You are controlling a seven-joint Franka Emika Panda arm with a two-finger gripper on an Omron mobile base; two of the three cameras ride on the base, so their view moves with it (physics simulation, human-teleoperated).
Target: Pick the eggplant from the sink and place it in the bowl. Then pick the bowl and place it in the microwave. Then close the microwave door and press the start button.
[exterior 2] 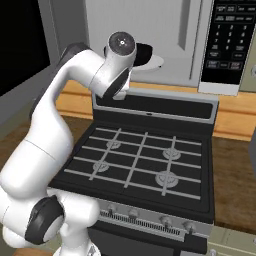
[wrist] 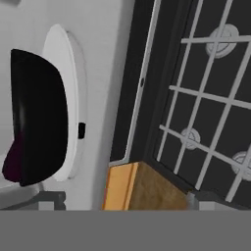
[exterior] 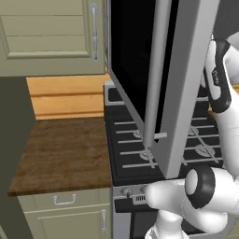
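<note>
Dark bowl (wrist: 39, 117) sits on the microwave (exterior 2: 165, 40) turntable.

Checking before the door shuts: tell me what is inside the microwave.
Inside the microwave a black bowl rests on the white turntable. A dark purple bit, likely the eggplant, peeks at its rim; the rest is hidden.

**Flat, even rendered light; soft detail, few shadows**

All three views are evenly and moderately lit, with no visible lamp and no hard cast shadows. The large black glass microwave door (exterior: 140, 60) reads as pure black with no reflection or glare. The glossy white robot arm (exterior 2: 55, 135) shows gentle shading only. Edges look soft and slightly pixelated, most in the hand view, where the black bowl (wrist: 39, 117) lacks inner detail. No edge distortion shows.
</note>
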